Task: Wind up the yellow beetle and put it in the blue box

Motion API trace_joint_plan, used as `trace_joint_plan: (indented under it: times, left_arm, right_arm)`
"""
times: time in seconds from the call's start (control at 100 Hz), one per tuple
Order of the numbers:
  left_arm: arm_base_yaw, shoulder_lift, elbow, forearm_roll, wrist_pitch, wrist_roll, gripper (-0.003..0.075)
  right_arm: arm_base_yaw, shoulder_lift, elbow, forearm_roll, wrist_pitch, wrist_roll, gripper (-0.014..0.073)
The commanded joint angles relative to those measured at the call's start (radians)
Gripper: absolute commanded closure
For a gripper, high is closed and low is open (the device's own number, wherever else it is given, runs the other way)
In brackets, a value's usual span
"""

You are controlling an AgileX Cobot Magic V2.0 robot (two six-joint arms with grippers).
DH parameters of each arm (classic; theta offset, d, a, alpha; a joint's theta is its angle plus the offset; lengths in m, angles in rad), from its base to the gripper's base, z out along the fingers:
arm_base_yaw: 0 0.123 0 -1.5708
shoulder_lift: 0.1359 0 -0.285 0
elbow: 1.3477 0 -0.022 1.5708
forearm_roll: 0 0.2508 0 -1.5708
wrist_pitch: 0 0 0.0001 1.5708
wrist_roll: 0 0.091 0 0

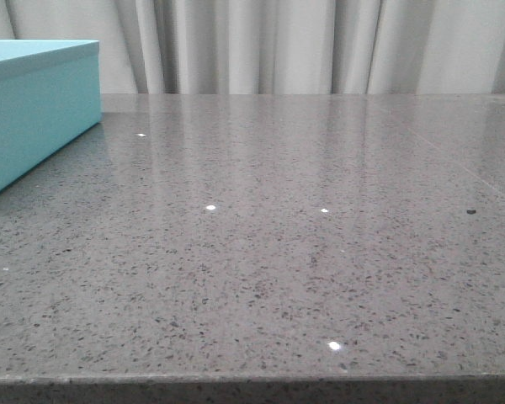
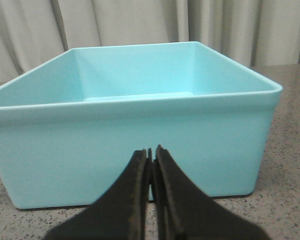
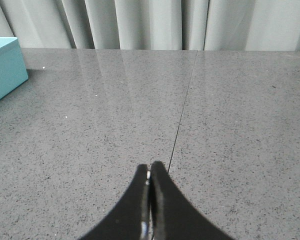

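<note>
Blue box (image 2: 135, 145) just ahead of the left gripper (image 2: 151, 152), jaws closed on nothing; the part of its floor that shows is bare. Right gripper (image 3: 149, 170), jaws closed, empty, over grey bench (image 1: 261, 252). Yellow beetle's whereabouts cannot be told, so neither can progress.

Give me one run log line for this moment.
left end effector: shut, empty, facing blue box | right end effector: shut, empty, over table | box on table, nothing seen inside
</note>
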Motion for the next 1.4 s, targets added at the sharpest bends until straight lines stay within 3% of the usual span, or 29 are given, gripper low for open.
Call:
trace_joint_plan:
  times: [0.0,0.17,0.37,0.58,0.7,0.88,1.39]
  left_arm:
    - [0.001,-0.032,0.022,-0.001,-0.077,-0.008,0.0739]
    - [0.001,-0.032,0.022,-0.001,-0.077,-0.008,0.0739]
    - [0.001,-0.032,0.022,-0.001,-0.077,-0.008,0.0739]
    - [0.001,-0.032,0.022,-0.001,-0.077,-0.008,0.0738]
    - [0.001,-0.032,0.022,-0.001,-0.077,-0.008,0.0738]
    - [0.001,-0.032,0.022,-0.001,-0.077,-0.008,0.0738]
    - [0.001,-0.032,0.022,-0.001,-0.077,-0.008,0.0739]
  right_arm:
    - [-0.003,0.008,-0.021,-0.023,-0.087,-0.013,0.066]
    - [-0.029,-0.007,0.049,-0.026,-0.216,-0.013,0.066]
    - [-0.189,-0.079,0.189,0.028,-0.453,-0.035,0.066]
    - [-0.351,-0.178,0.311,0.223,-0.468,-0.263,0.066]
    - [-0.412,-0.23,0.372,0.231,-0.478,-0.276,0.066]
    - [-0.42,-0.27,0.487,0.231,-0.606,-0.274,0.066]
    - [-0.42,-0.27,0.484,0.219,-0.575,-0.274,0.066]
